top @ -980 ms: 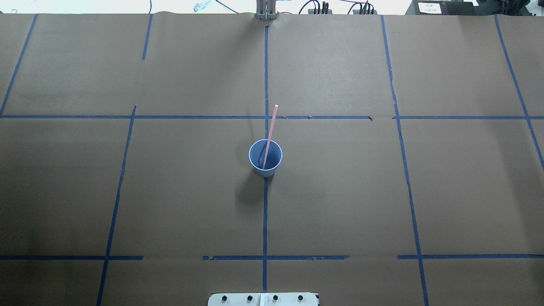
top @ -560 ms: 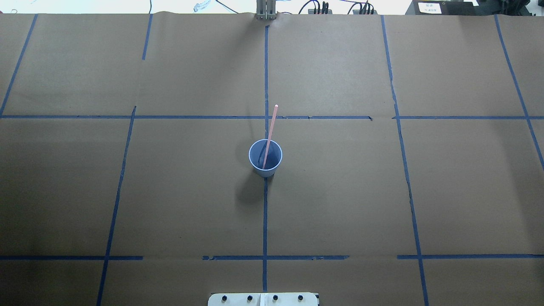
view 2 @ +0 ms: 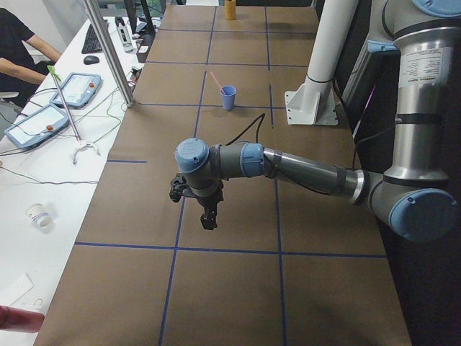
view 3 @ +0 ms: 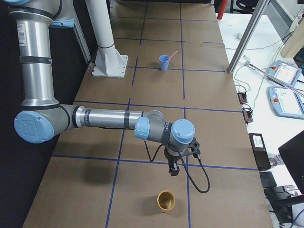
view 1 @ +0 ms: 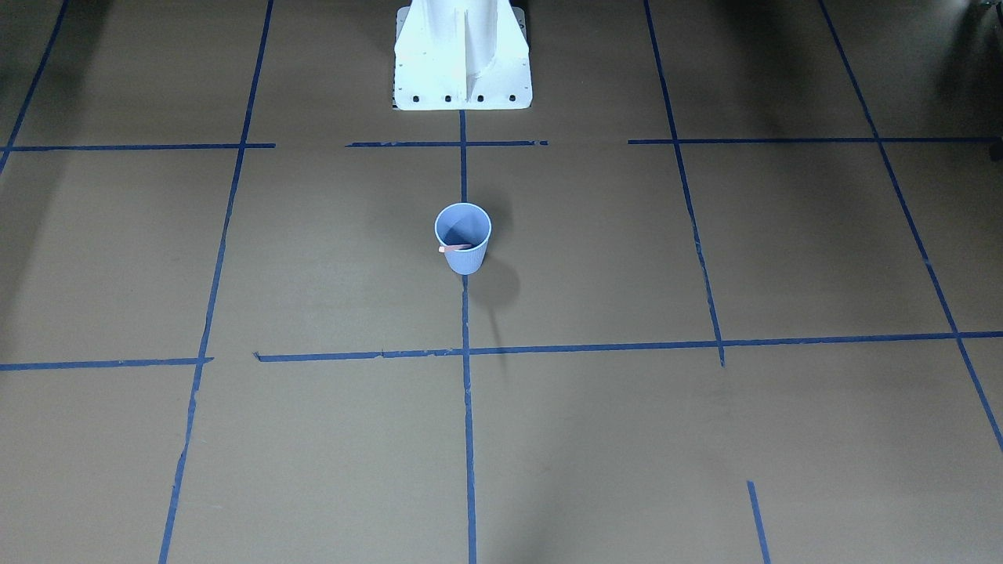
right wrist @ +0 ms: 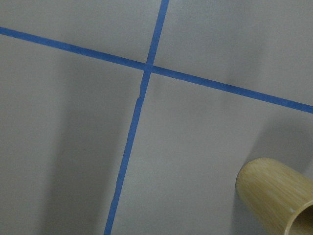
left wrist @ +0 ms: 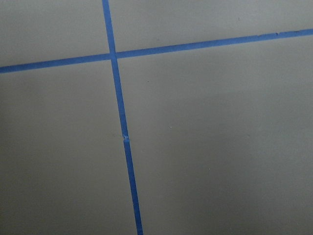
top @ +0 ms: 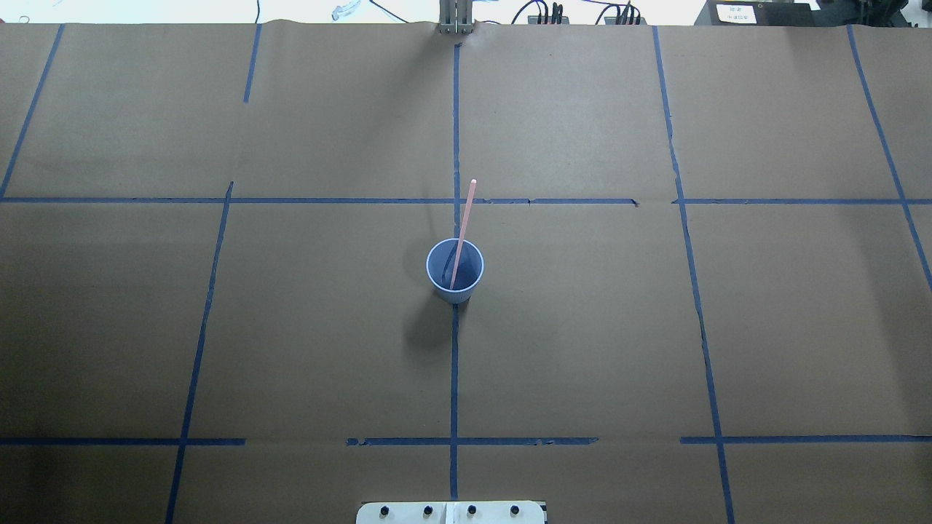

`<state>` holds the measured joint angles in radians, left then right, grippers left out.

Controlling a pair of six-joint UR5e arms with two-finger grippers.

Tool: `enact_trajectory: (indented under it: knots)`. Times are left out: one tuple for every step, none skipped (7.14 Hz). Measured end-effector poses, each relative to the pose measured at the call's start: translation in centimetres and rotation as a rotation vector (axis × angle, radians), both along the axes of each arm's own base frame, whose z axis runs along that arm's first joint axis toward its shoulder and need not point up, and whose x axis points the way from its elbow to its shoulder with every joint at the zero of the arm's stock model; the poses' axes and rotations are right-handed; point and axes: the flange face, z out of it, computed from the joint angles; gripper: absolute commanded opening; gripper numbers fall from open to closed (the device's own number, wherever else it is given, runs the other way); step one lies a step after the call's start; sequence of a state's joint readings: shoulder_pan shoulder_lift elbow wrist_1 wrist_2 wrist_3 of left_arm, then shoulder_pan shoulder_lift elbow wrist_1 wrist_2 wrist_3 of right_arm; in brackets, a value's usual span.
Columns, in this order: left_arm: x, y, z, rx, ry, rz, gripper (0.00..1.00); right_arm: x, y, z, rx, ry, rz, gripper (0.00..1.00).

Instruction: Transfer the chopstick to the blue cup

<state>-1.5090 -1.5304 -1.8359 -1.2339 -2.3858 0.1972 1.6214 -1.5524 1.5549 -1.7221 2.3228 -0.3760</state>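
Nothing has moved: chopstick stands in blue cup, leaning toward 12 o'clock; transfer looks done. Jaws' opening: cannot tell.

**Pink chopstick sits in blue cup**

The small ribbed cup stands upright, mouth open, mid-desk on the central blue tape line. 1 slim pink chopstick rests inside it, its lower end down in the cup. The shaft leans on the rim on the side away from the robot's base, most of its length sticking out above.
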Motion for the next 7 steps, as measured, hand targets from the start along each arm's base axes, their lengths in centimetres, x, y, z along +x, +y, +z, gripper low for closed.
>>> enact_trajectory:
  knots:
    - [0.0, 0.1, 0.3, 0.007, -0.005, 0.008, 1.00, -0.1, 0.5, 0.1, -0.002, -0.005, 0.000, 1.00]
    - [-0.1, 0.1, 0.4, 0.008, -0.006, 0.010, 1.00, -0.1, 0.8, 0.1, -0.003, -0.007, 0.001, 1.00]
    - [-0.1, 0.3, 0.8, -0.001, -0.006, 0.009, 1.00, -0.2, 0.9, 0.0, -0.001, -0.008, 0.001, 1.00]
    - [-0.1, 0.6, 1.6, -0.017, -0.007, 0.009, 1.00, -0.5, 0.9, -0.2, 0.001, -0.008, -0.002, 1.00]
    - [-0.1, 0.7, 2.6, -0.036, -0.008, 0.009, 1.00, -1.2, 0.7, -0.8, -0.004, -0.007, 0.000, 1.00]
    - [0.0, 0.6, 3.3, -0.048, -0.009, 0.010, 1.00, -2.1, 0.5, -1.4, -0.020, -0.003, 0.013, 1.00]
    - [0.0, 0.5, 3.5, -0.053, -0.010, 0.010, 1.00, -2.7, 0.3, -1.8, -0.034, 0.000, 0.021, 1.00]
